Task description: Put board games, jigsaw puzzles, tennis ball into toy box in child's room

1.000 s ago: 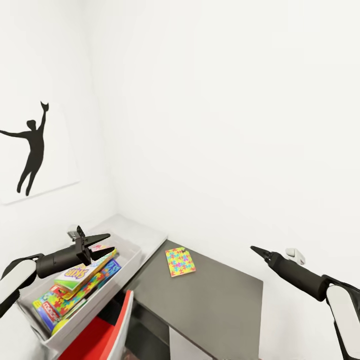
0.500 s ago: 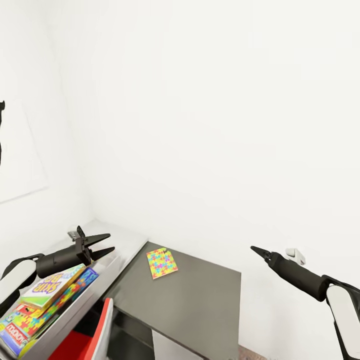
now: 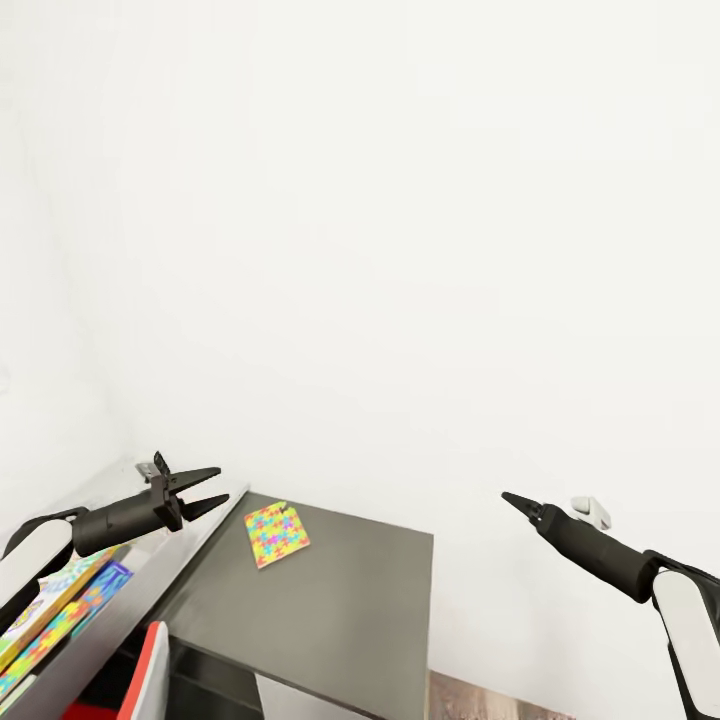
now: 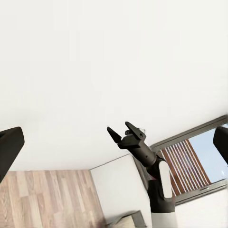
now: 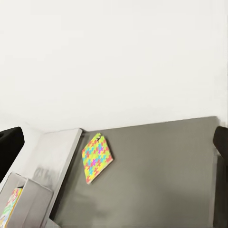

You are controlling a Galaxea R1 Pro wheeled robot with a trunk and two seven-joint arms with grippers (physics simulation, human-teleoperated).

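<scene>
You face a plain white wall (image 3: 420, 250) in a room corner, with a dark grey matt cabinet (image 3: 340, 610) below it, its top flat and square-edged. One puzzle (image 3: 276, 533), a thin square printed with yellow, pink, blue and green interlocking pieces, lies flat on that top near the far left corner, turned slightly askew; from your right wrist you see it (image 5: 96, 158) as a diamond beside the pale grey table (image 5: 59, 154). The table (image 3: 110, 480) adjoins the cabinet on your left and stands higher. On it sits the toy box (image 3: 150, 590), light grey with a flared wall, holding flat printed boxes: a Skip-Bo game (image 3: 50, 598) lies on top, and a strip of puzzle pattern (image 3: 75, 615) shows under it. A red and white chair back (image 3: 150, 680) shows below the box. Wood-plank floor (image 3: 480, 695) shows beyond the cabinet. Your left gripper (image 3: 212, 488) hangs over the box's far end, its dark tapered fingers spread and holding nothing. Your right gripper (image 3: 508, 497) is in the air to the cabinet's right; its fingers seem to come to one point, empty; the left wrist view shows them (image 4: 121, 132) wide apart.
</scene>
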